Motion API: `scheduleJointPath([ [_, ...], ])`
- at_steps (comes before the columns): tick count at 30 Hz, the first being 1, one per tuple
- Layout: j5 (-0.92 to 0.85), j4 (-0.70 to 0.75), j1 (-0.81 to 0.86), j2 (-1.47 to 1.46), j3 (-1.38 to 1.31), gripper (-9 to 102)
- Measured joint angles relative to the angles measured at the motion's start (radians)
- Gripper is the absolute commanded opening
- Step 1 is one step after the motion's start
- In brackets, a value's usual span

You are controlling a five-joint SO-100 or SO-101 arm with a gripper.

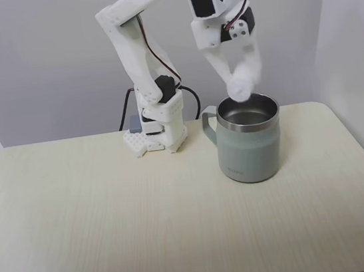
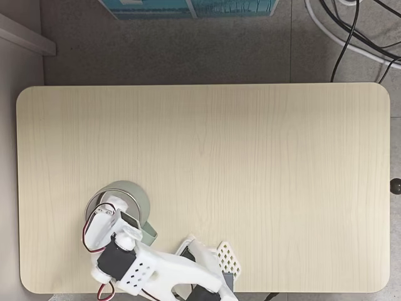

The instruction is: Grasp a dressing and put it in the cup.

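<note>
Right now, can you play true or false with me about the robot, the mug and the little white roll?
1. The gauze roll is lying on the table. False: the gripper holds it just above the mug's opening.
2. The mug stands upright on the wooden table. True.
3. The mug's handle points toward the robot's base in the front fixed view. True.
4. The mug is bright red. False: it is pale grey-green with a shiny steel rim.
5. Seen from above, the mug sits in the middle of the table. False: it sits near the lower left corner, partly under the arm.
</note>
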Motion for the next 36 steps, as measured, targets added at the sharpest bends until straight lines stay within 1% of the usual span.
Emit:
scheduleJointPath([
  [24, 0.012, 0.0, -0.029, -0.11, -0.043, 32],
  [36, 0.02, 0.0, -0.029, -0.1, -0.049, 32],
])
